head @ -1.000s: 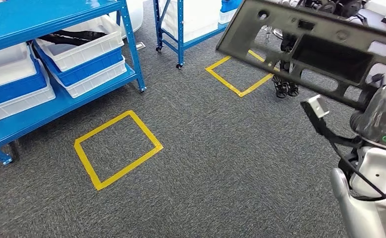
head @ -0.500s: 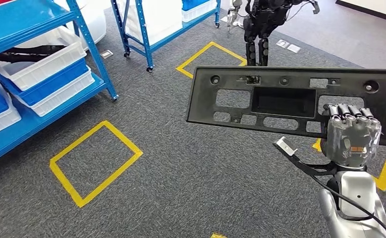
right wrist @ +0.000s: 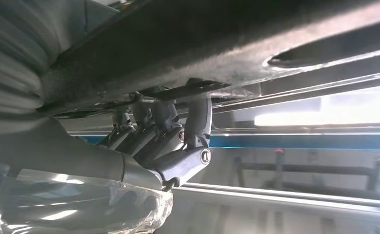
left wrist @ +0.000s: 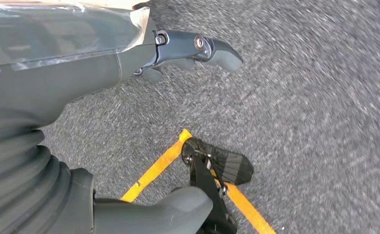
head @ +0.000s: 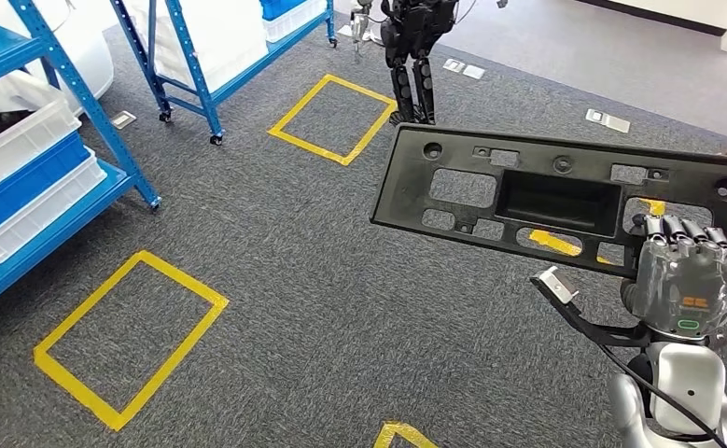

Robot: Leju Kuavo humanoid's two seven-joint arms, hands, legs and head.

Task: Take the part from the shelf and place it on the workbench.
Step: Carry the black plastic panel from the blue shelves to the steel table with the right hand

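Above the grey carpet (head: 341, 280), the raised right hand (head: 688, 280) grips the black part (head: 490, 191) from below.

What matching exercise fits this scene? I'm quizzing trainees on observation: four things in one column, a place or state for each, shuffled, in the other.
Things:
1. black panel
2. left hand
3. blue shelf
4. yellow tape square

States or places:
A. stuck flat on the carpet
B. holding white bins
C. held up by the right hand
D. hanging above the floor, holding nothing

Pairs: 1-C, 2-D, 3-B, 4-A
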